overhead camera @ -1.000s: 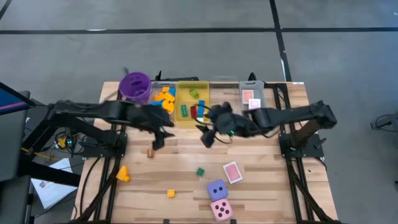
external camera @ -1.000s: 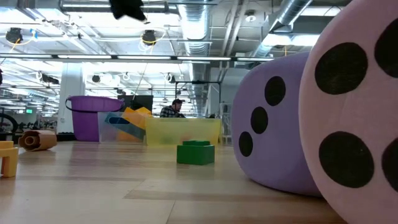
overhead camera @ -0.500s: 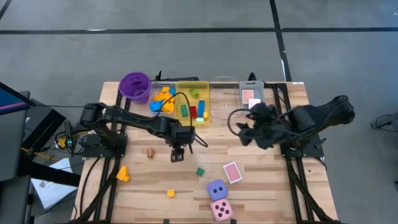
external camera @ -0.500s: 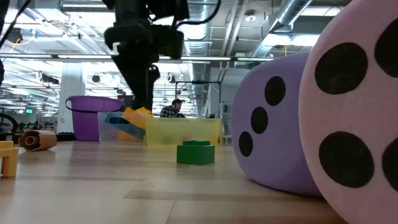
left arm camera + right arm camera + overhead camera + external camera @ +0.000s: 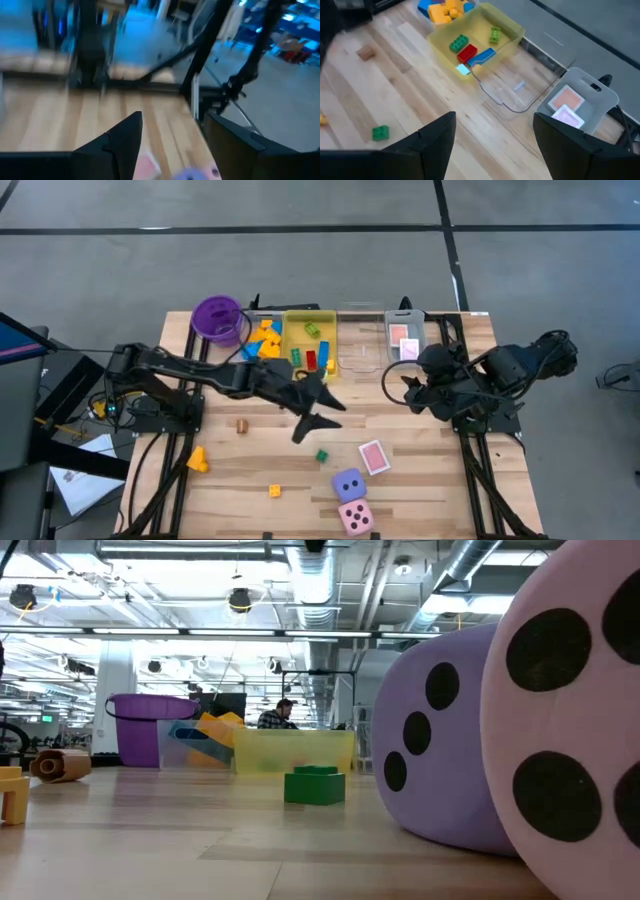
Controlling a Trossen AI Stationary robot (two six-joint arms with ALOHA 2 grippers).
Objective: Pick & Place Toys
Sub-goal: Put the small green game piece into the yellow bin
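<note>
Your left gripper (image 5: 318, 412) has swung toward the green brick (image 5: 322, 456), jaws spread and empty, brick well below; right gripper (image 5: 412, 388), open, empty, waits farther off.

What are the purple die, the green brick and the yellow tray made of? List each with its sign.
Purple die: probably soft foam or fabric, matte, with rounded bulging sides.
Green brick: hard plastic, with sharp edges and moulded studs.
Yellow tray: translucent plastic; the bricks show through its wall.

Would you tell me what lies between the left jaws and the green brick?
Only bare wood, per the high view: the left gripper hovers high above the table.
</note>
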